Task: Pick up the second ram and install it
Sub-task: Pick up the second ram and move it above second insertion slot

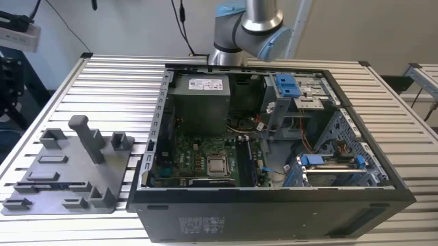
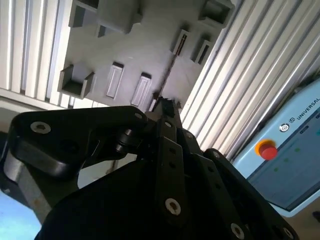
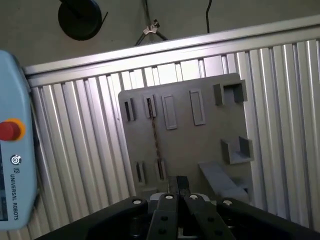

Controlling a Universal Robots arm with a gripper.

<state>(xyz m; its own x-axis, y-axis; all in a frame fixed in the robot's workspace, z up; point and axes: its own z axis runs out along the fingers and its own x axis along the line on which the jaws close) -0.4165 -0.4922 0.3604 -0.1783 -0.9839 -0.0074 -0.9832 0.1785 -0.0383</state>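
Note:
The second ram stands on edge in the slots of the grey fixture plate, seen as a thin dark strip. In the second wrist view the same ram runs across the plate. In the exterior view the ram lies low near the front of the plate, at that view's left. My gripper hangs well above the plate, its tips over the plate's edge near one end of the ram. Its black fingers are closed together, shut on nothing.
An open computer case with a green motherboard and black memory slots sits on the ribbed aluminium table. A light blue teach pendant with a red button lies beside the table. The arm's base stands behind the case.

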